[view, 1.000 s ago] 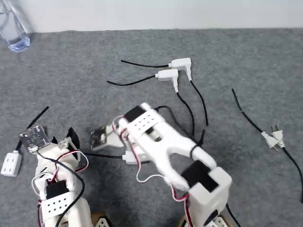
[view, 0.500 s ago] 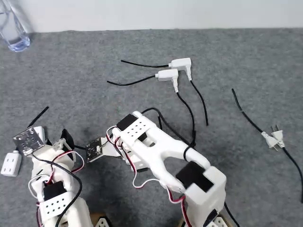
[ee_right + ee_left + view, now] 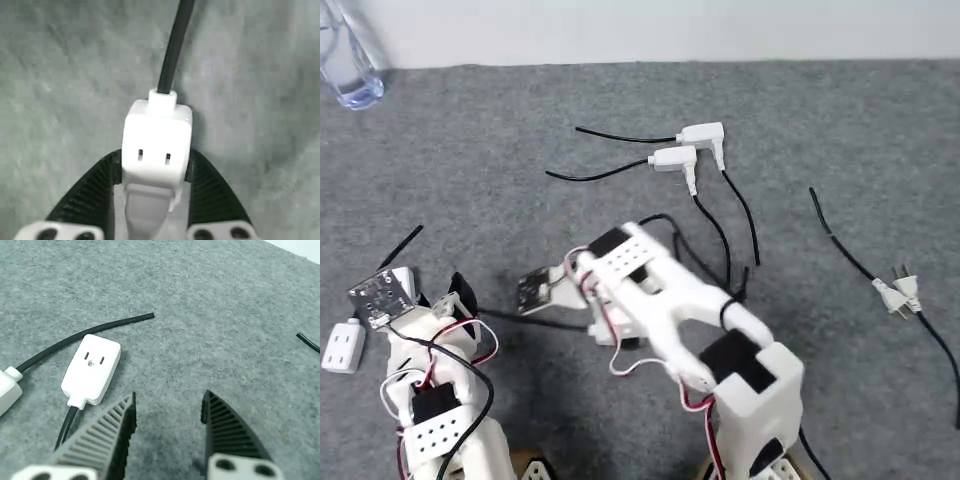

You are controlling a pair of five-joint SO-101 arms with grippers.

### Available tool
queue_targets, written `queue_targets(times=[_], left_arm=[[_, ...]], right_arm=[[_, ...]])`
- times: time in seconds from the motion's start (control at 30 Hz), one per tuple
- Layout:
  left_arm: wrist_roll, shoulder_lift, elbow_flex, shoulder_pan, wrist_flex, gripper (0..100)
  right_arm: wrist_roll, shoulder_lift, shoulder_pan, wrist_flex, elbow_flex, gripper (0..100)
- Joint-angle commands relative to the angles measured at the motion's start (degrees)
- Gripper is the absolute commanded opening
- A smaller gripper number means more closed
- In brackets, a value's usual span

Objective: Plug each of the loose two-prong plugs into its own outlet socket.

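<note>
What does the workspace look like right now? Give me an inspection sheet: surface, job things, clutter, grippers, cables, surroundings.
Surface: grey felt mat, lying flat.
Job's things: two two-prong plugs loose at the right; two outlet sockets on the mat near the left gripper; a third socket in the right gripper; two white cable ends side by side farther back, mating unclear.
Clutter: clear container at the far left corner.
Grippers: left gripper jaws apart, empty; right gripper jaws shut on the third socket.
Cables: black leads trail across the mat from plugs and sockets.
Surroundings: white wall behind the mat.
</note>
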Motion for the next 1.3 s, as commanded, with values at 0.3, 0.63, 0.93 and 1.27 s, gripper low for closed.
queue_targets(times=[0.3, 0.63, 0.93, 1.27], left_arm=[[-0.2, -0.6, -1.3, -0.2, -0.9, 21], [-0.2, -0.6, -1.3, -0.1, -0.9, 21], [-0.2, -0.5, -1.0, 0.7, -0.9, 21], [-0.4, -0.5, -0.3, 1.9, -0.9, 21]], right_arm=[[9.1, -28.2, 20.3, 8.1, -5.9, 0.8], [9.4, -26.9, 35.1, -14.7, -13.0, 0.8], [9.4, -13.7, 37.3, -49.8, -13.2, 0.8], [10.6, 15.8, 37.1, -95.6, -19.1, 0.9]])
